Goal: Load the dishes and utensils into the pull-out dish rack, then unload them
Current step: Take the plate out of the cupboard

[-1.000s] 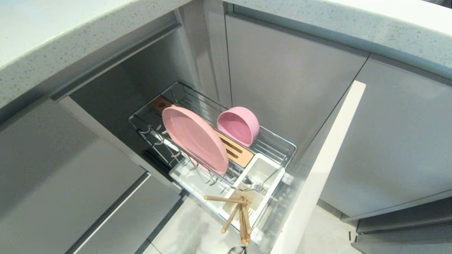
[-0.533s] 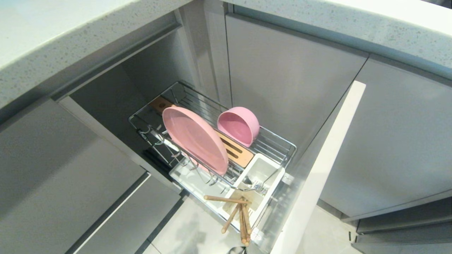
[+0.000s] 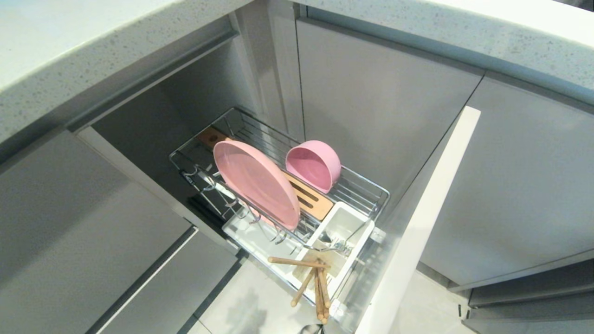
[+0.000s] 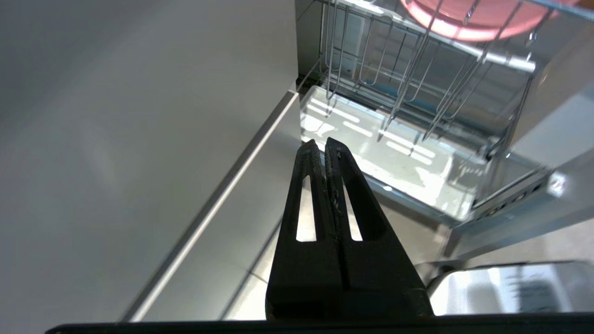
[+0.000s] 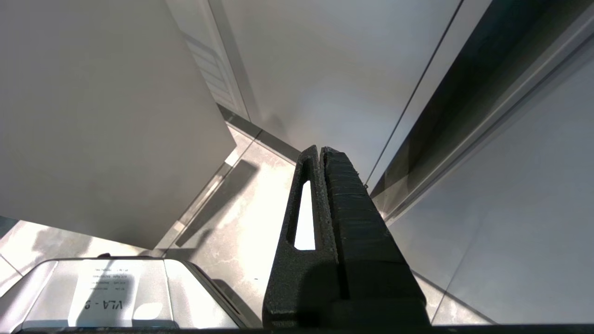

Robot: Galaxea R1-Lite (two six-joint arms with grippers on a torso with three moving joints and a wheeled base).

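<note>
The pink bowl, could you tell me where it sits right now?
In the head view, the pink bowl rests on its side in the dish rack, right of the pink plate.

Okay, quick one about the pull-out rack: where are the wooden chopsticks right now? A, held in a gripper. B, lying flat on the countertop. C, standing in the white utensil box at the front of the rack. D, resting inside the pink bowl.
C: the chopsticks stick up out of the white utensil box at the rack's front end, apart from the pink bowl.
</note>
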